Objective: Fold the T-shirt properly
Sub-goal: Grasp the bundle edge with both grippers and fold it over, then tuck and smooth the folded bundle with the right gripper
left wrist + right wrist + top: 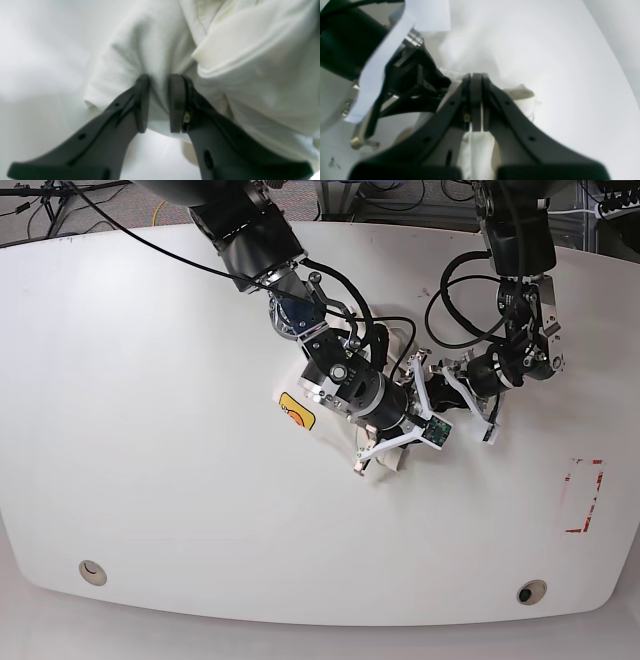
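The off-white T-shirt (250,50) lies bunched in thick folds, hem and seams showing. My left gripper (160,100) is shut on a fold, and the cloth runs up between its dark pads. My right gripper (476,80) has its tips pressed together, with a thin strip of the T-shirt (476,147) caught between the fingers. The left gripper's dark fingers (420,82) sit just left of it. In the base view both wrists meet over the crumpled T-shirt (385,462) at mid-table. Its yellow label (297,413) shows at the left. Most of the cloth is hidden under the arms.
A red-marked rectangle (585,496) is on the white table at the right. Two round holes (92,571) (530,591) sit near the front edge. Black cables (445,300) loop down from the left arm (515,250) at the back.
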Controlling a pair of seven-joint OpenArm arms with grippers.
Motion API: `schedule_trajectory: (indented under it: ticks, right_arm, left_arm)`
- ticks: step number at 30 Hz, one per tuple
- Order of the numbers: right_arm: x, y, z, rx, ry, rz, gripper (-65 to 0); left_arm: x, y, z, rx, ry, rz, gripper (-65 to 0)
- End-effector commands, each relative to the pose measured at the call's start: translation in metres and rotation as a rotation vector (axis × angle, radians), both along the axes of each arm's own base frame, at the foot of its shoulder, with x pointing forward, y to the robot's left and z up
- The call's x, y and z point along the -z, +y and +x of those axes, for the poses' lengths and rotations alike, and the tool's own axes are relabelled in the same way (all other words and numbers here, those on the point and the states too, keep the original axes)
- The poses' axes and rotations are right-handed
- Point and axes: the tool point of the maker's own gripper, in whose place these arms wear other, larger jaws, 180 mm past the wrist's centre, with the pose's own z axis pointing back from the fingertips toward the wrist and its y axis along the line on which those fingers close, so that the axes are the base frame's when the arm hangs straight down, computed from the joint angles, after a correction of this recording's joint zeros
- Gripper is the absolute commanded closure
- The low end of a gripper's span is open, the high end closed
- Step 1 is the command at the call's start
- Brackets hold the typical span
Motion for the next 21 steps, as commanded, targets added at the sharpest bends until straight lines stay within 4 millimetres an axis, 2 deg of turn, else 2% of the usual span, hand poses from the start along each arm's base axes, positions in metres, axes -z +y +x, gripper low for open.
schedule_trajectory:
  ticks: [1,8,10,13,14,17,19,21]
  right_arm:
    - [-0.027,0.008,0.011,-0.002,-0.061,0.051,-1.1]
    - [-0.042,0.010,0.019,-0.011,-0.103,0.053,-3.8]
    - [-0.049,0.012,0.020,-0.017,-0.121,0.056,-9.4]
    - [-0.061,0.009,0.025,-0.004,-0.151,0.071,-26.8]
    - [-0.064,0.004,0.029,0.019,-0.154,0.080,-33.6]
    - [-0.067,-0.013,0.043,0.097,-0.151,0.103,-48.8]
    - [-0.067,-0.022,0.050,0.134,-0.146,0.111,-54.7]
    - [-0.069,-0.033,0.058,0.166,-0.144,0.118,-56.3]
  left_arm:
    - [0.016,0.010,-0.013,0.030,0.078,0.089,-12.5]
    - [0.010,0.008,-0.013,0.070,0.041,0.080,-12.6]
    - [0.003,0.011,-0.009,0.049,0.020,0.066,-12.8]
    - [-0.010,0.023,-0.004,0.023,0.002,0.060,-14.2]
    - [-0.015,0.030,-0.003,0.017,-0.005,0.064,-16.1]
    - [-0.031,0.037,0.004,-0.002,-0.048,0.051,-24.0]
    - [-0.043,0.039,0.008,-0.015,-0.087,0.035,-30.0]
    - [-0.054,0.042,0.011,-0.030,-0.121,0.021,-34.7]
